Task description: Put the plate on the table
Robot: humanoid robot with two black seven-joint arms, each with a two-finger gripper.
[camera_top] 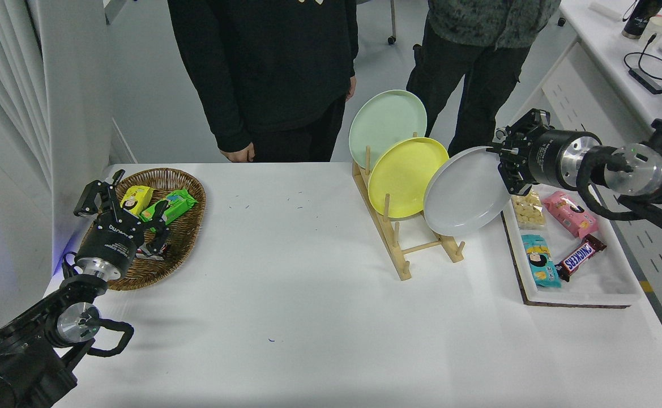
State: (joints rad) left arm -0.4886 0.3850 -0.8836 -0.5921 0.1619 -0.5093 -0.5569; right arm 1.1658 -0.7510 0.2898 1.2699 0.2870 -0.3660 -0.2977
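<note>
The light-grey plate (464, 192) hangs tilted in the air, clear of the wooden rack (415, 249) and just right of its front slot. My right gripper (506, 164) is shut on the plate's upper right rim. The yellow plate (407, 175) and the pale green plate (387, 127) stand upright in the rack behind it. The white table (308, 294) lies below. My left gripper (118, 207) is parked at the lower left over the wicker basket, fingers spread open and empty.
A wicker basket (186, 249) with snack packs sits at the left. A white tray (591, 286) with snacks lies at the right, under my right arm. Two people stand at the table's far side. A white desk (636, 68) stands at the far right.
</note>
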